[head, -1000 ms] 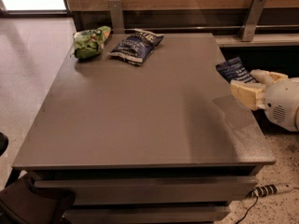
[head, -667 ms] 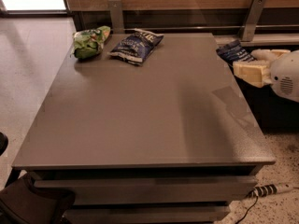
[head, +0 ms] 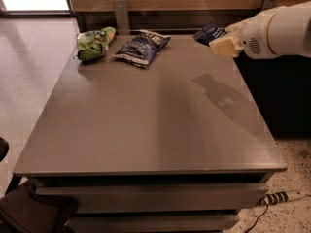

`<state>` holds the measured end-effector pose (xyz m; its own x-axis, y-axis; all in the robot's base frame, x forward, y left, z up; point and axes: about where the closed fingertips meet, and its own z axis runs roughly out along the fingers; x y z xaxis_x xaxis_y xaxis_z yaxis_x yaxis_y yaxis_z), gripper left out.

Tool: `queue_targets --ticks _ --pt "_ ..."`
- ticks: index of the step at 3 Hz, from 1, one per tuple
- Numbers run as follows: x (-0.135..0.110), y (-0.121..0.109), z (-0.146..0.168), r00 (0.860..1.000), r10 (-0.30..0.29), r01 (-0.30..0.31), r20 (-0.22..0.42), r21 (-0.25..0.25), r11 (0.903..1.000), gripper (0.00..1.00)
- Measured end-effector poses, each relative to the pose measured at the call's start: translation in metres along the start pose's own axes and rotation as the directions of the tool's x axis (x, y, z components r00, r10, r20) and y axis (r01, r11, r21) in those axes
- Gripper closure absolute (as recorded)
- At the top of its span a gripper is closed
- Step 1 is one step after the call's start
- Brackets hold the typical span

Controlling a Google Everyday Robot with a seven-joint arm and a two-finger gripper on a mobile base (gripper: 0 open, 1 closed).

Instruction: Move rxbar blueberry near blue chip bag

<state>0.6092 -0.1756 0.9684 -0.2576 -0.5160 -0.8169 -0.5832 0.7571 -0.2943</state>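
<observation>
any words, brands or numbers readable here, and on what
blue chip bag: white lettering, too blurred to read.
rxbar blueberry, held by the gripper above the far right edge of the table: no text can be made out.
green bag: nothing legible.
So no text can be quoted.

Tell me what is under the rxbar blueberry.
The gripper holds the rxbar blueberry in the air; below it is the grey table, near its far right edge. Its gripped end is hidden.
</observation>
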Motion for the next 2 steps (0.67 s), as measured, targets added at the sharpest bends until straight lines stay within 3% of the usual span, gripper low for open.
queue_targets --ticks 1,2 --pt "-0.0197 0.0404 0.078 0.996 -0.086 0.087 -0.011 0.021 0.996 1.0" --pt "-0.0197 0.0404 0.078 0.996 -0.086 0.087 -0.011 0.021 0.996 1.0"
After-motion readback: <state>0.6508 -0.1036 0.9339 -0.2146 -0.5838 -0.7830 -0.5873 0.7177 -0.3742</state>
